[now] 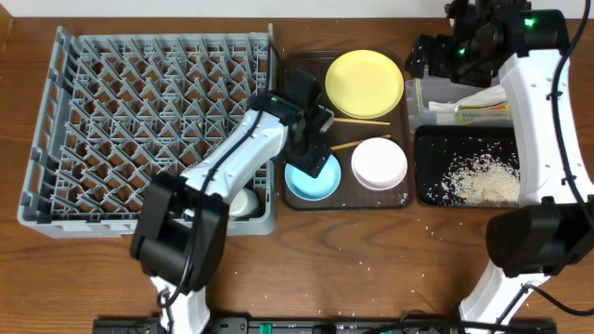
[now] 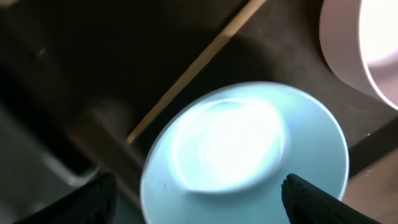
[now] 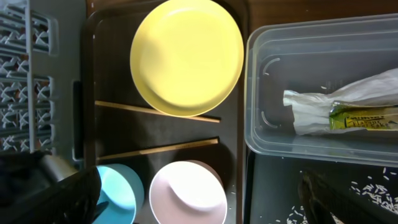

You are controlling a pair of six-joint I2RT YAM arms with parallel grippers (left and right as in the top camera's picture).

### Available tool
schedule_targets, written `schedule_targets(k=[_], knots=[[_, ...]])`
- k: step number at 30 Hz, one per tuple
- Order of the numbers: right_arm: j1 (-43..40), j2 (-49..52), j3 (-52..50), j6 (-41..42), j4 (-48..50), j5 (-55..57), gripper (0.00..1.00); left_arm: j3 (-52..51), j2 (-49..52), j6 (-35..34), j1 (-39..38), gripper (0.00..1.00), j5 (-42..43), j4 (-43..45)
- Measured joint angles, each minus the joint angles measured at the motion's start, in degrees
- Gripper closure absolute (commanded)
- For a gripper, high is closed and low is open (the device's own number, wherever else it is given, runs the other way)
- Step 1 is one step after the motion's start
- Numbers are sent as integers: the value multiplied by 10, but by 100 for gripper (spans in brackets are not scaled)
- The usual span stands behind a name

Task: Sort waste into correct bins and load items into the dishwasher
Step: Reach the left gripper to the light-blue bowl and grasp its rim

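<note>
While the crinkled wrapper (image 3: pixel 348 109) is lying in the clear tub (image 3: pixel 280 56), the round yellow plate (image 3: pixel 186 56) is waiting; left fingers (image 2: pixel 93 199) and right fingers (image 3: pixel 326 199) are hanging open, empty.

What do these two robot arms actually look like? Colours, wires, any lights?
Both the left arm and right arm have smooth white links joined by chunky black joints. Each ends in black fingers. A thin black cable runs along the right arm, where a green light glows.
</note>
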Motion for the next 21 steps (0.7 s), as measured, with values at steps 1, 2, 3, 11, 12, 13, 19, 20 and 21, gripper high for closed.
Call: schedule_targets(k=[1, 2, 3, 11, 12, 13, 19, 20, 21], knots=[[0, 0, 0, -2, 0, 0, 1, 1, 5, 12, -1, 14, 0, 4], [0, 0, 0, -2, 0, 0, 1, 2, 9, 20, -2, 14, 1, 8], [0, 0, 0, -3, 0, 0, 1, 2, 12, 27, -3, 15, 0, 12], [1, 0, 0, -4, 1, 0, 1, 4, 49, 53, -4, 30, -9, 33], [1, 0, 0, -4, 1, 0, 1, 4, 56, 55, -3, 34, -10, 33], [1, 0, 0, -4, 0, 0, 1, 4, 63, 56, -3, 37, -12, 34], [1, 0, 0, -4, -1, 0, 1, 5, 78, 58, -1, 71, -20, 33], [1, 0, 0, -4, -3, 0, 1, 5, 80, 57, -1, 87, -19, 33], [1, 0, 0, -4, -4, 0, 1, 5, 81, 57, -1, 92, -20, 33]])
